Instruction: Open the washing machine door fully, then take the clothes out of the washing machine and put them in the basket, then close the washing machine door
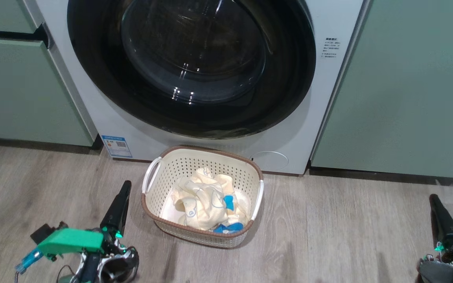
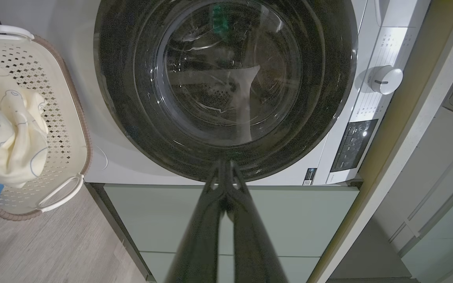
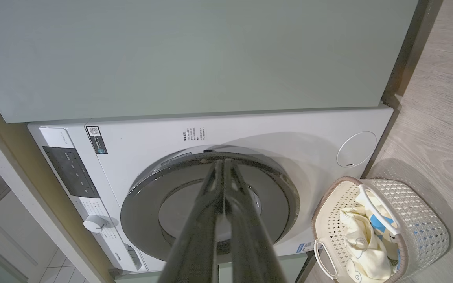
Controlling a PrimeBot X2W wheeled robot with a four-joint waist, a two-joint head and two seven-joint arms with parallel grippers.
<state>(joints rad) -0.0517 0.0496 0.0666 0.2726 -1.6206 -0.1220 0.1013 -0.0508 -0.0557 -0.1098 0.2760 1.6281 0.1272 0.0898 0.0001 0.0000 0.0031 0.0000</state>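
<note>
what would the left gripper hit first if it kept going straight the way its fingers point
Most likely the rim of the round washing machine door, glossy black around clear glass; the shut left gripper aims there, though depth is unclear.

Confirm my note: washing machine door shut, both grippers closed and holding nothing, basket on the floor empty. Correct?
The basket is not empty: the clothes lie in it, as the head view shows. The washing machine door is shut, and the left gripper and right gripper are closed, holding nothing.

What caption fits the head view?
Cream-yellow clothes lie in the cream perforated basket before the shut black-rimmed washing machine door.
</note>
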